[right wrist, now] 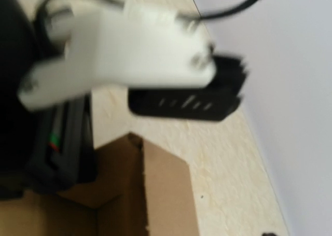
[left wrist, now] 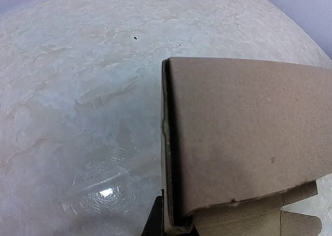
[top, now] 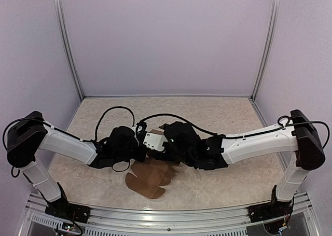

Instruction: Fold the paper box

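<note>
Top view: mottled beige table [top: 223,116] inside lilac walls [top: 166,39]. The paper box [top: 150,180] lay front-centre beneath both wrists. The right gripper [top: 163,147] was open. Left wrist: left gripper [left wrist: 174,224] was clamped on folded box panels. Right wrist: blurred; box corner stood on the table.

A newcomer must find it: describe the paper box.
Start at the pale marbled table. Near its front centre, where the left arm and right arm meet, lies the paper box. It is the only brown cardboard thing, rounded flaps fanning toward the near edge.
</note>
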You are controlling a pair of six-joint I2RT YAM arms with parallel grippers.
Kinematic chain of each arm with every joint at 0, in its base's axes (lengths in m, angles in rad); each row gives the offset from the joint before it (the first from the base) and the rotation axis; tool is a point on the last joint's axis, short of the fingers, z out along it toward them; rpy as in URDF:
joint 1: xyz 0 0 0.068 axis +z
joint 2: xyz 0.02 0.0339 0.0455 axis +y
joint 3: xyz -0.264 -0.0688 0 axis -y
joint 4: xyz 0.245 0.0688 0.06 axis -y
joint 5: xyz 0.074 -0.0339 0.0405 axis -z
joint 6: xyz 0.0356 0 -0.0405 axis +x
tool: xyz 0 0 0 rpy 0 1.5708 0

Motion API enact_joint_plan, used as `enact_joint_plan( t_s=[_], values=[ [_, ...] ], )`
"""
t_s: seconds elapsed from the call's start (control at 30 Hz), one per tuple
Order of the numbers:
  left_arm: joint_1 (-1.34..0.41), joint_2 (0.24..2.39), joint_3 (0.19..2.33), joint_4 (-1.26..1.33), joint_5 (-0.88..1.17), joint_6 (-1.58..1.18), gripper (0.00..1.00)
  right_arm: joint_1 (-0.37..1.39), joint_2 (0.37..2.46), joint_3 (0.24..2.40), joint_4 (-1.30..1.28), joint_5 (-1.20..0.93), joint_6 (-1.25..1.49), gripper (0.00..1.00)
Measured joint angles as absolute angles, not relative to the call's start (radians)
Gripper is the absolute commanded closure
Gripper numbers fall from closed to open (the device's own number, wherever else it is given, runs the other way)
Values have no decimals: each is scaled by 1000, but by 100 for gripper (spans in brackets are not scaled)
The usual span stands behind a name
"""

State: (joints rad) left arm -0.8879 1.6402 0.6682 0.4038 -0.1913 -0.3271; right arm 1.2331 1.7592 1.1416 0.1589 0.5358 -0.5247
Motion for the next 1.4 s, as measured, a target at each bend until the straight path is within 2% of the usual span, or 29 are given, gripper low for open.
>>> enact_joint_plan(
  t_s=[0.33,0.5,0.6,0.73,0.8,0.87,1.4],
  values=[
    [-888,1641,727,324,-165,-246,100,1185,1549,1122,-14,366,-339,23],
    [-909,1640,750,312,-166,-174,100,1104,1471,1099,-41,288,-213,28],
    [-937,1640,760,305,-163,-113,100,1057,1450,1080,-43,238,-135,40],
    [-943,1640,779,299,-115,-63,100,1007,1447,1042,-32,189,-31,79],
    [-937,1641,793,298,-93,-52,100,987,1448,1017,-12,157,25,92],
    [-933,1642,802,299,-82,-46,100,976,1449,993,20,129,62,100],
    [-962,1760,832,329,-114,-56,100,947,1641,952,279,23,229,100]
  ],
)
